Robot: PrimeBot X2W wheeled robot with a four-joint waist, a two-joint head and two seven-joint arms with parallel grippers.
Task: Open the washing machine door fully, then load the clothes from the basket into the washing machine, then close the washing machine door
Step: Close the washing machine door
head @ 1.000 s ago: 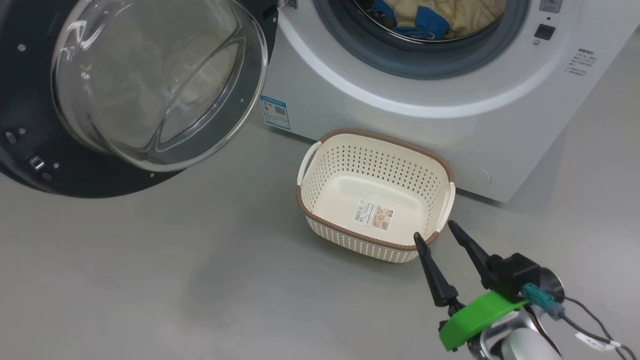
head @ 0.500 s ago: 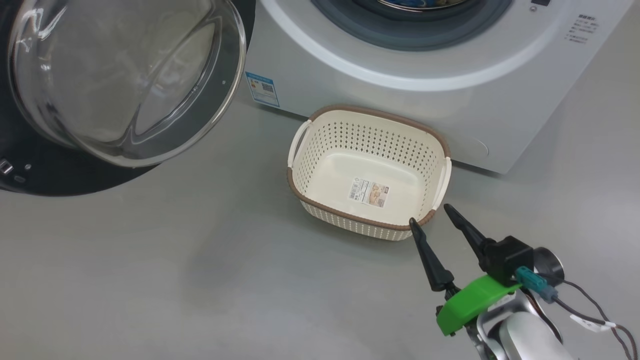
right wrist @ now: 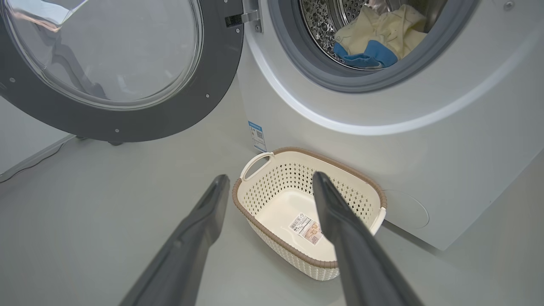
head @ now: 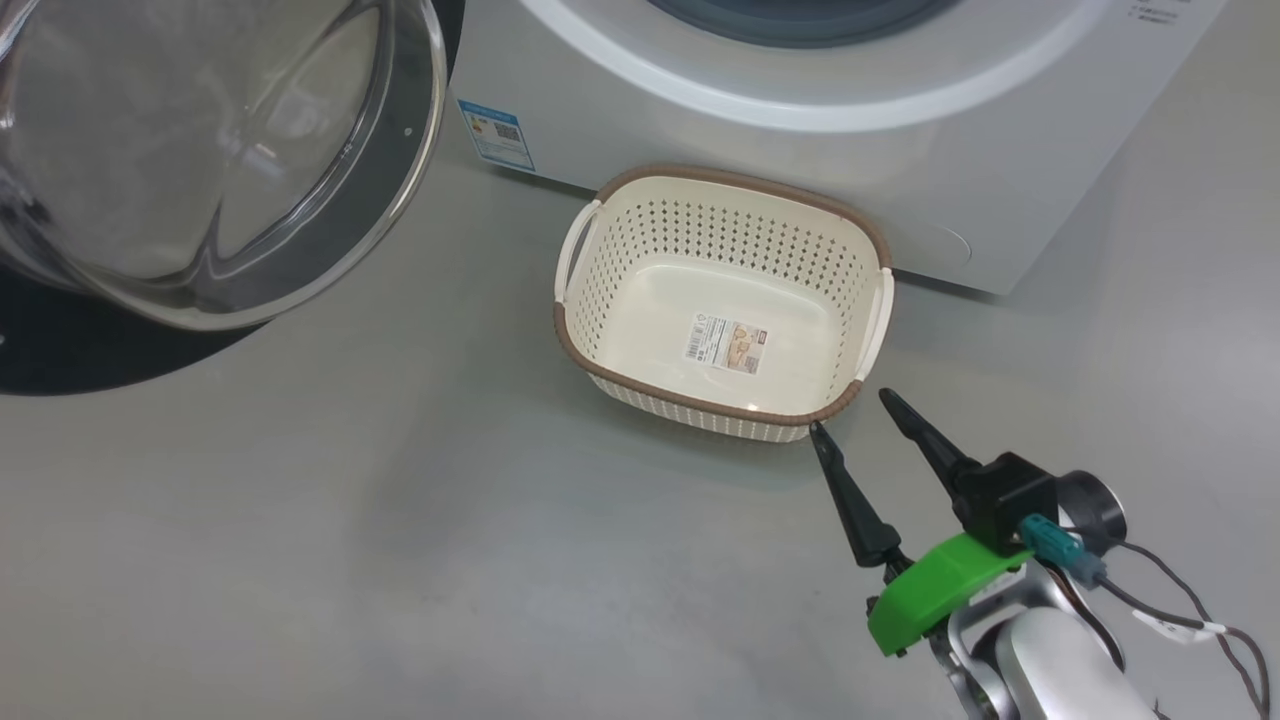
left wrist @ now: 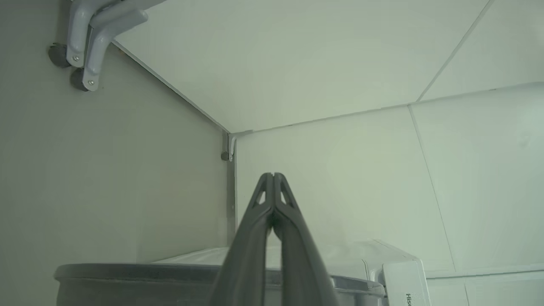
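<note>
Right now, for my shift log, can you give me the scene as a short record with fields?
door: open, swung out left of washer
basket: on floor before washer, empty but for a label
clothes: inside washer
right gripper: open, empty, near basket's corner
left gripper: shut, empty

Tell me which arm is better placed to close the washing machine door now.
Probably the left. The washing machine door hangs open on the robot's left, while the open right gripper sits by the empty basket. The left gripper is shut, fit for pushing.
</note>
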